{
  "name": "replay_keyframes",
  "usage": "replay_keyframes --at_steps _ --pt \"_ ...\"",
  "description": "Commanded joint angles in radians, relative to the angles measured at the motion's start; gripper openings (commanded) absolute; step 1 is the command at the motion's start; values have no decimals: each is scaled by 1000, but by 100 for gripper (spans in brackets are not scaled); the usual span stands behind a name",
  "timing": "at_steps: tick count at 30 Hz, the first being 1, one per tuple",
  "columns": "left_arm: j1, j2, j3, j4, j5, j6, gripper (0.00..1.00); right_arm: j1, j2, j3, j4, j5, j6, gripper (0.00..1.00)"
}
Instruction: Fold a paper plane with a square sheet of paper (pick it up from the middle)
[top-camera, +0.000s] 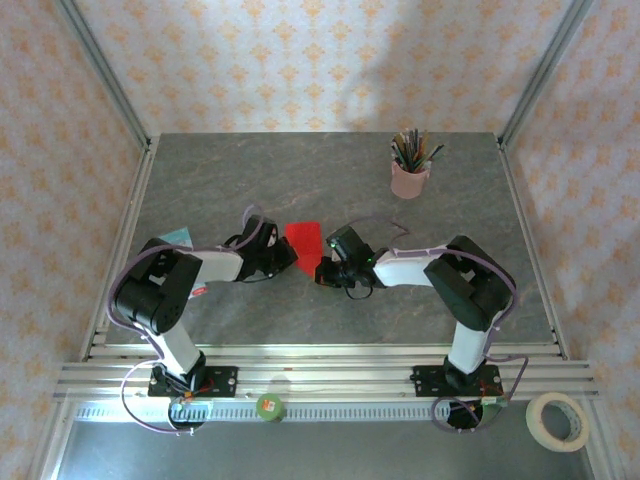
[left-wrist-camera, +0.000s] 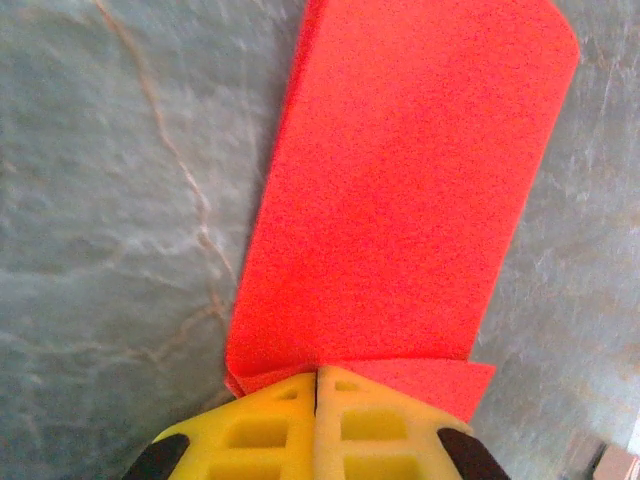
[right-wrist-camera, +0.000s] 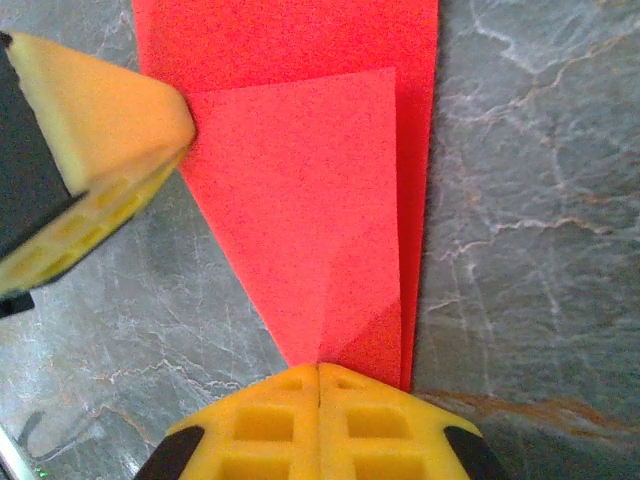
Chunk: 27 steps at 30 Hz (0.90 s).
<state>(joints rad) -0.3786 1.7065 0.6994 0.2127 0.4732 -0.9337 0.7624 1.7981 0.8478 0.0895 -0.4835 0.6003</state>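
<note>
Red sheet of paper (top-camera: 304, 240), partly folded, pinched by both arms at the middle of the table (top-camera: 300, 170).

It lies as a long strip with a slanted flap folded onto it, its long axis running from the near side toward the far edge. The right gripper (right-wrist-camera: 318, 368) sits at its near, pointed end, jaws closed and seemingly clamping the tip. The left gripper (left-wrist-camera: 316, 375) meets its left side, just beside the other, jaws also closed on the edge. The right gripper is the nearer of the two. The pencil cup (top-camera: 409, 180) stands well apart toward the far right corner, and nothing stands in the way.
</note>
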Motion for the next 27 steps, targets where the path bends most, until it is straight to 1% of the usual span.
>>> replay_keyframes --at_steps 1,4,8,13,15,17,20,24,26,27 --pt "78 40 6 -81 -81 62 8 -5 69 -83 -287 134 3 0" --pt "110 33 12 -92 -82 83 8 -5 64 -77 -284 134 4 0" --pt "128 23 38 -119 -85 119 8 -5 56 -67 -263 113 -9 0" --pt "138 -7 99 -168 -84 180 8 -5 7 -7 -247 72 -111 2" --pt "138 -37 100 -164 -69 183 8 -6 -31 29 -230 53 -138 4" --pt "138 -78 84 -141 -42 166 8 -6 -82 51 -174 28 -135 8" --pt "136 -148 33 -83 5 124 11 -6 -165 39 -41 49 -69 20" --pt "129 -217 -26 -48 50 100 19 -6 -217 -39 141 163 89 26" --pt "120 -243 -53 -37 65 89 25 -6 -224 -87 225 180 157 29" --pt "113 -252 -67 -26 73 82 28 -6 -219 -99 238 180 184 30"
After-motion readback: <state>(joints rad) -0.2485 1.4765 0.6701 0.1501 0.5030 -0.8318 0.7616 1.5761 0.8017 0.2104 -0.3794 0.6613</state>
